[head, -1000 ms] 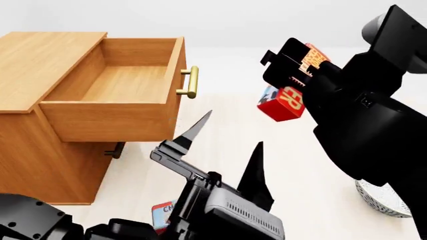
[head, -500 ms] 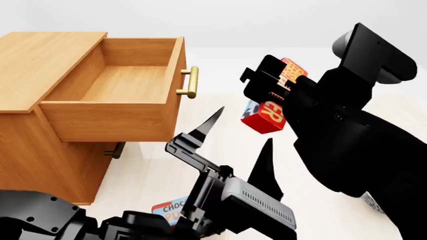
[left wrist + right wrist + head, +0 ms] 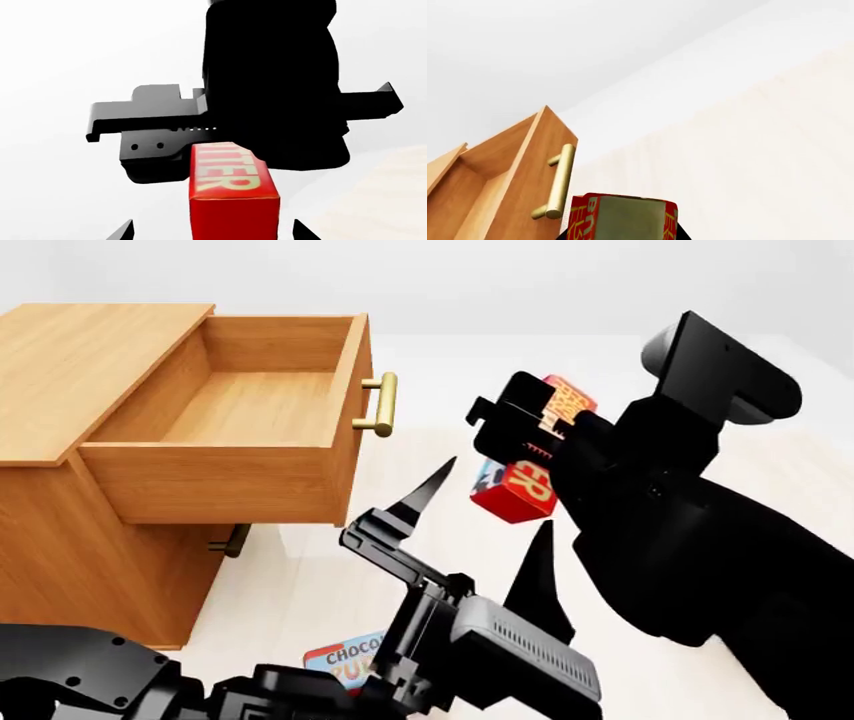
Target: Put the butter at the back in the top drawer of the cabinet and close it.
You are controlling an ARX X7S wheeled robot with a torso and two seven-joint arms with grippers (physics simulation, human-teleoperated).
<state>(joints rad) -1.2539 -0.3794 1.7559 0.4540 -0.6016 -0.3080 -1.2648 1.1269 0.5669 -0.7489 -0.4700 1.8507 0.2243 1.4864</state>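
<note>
Since a second ago, my right gripper [image 3: 523, 455] has carried the butter [image 3: 514, 490] toward 7 o'clock, nearer the top drawer [image 3: 227, 410]; jaws clamped on the box. Left gripper [image 3: 483, 530] has edged right, jaws apart, empty, below the butter. Drawer stands open, its brass handle [image 3: 380, 405] just left of the box. Risk: box clips the handle or drawer front if I don't lift over. Chocolate pudding box [image 3: 344, 660] lies at 6 o'clock.
</note>
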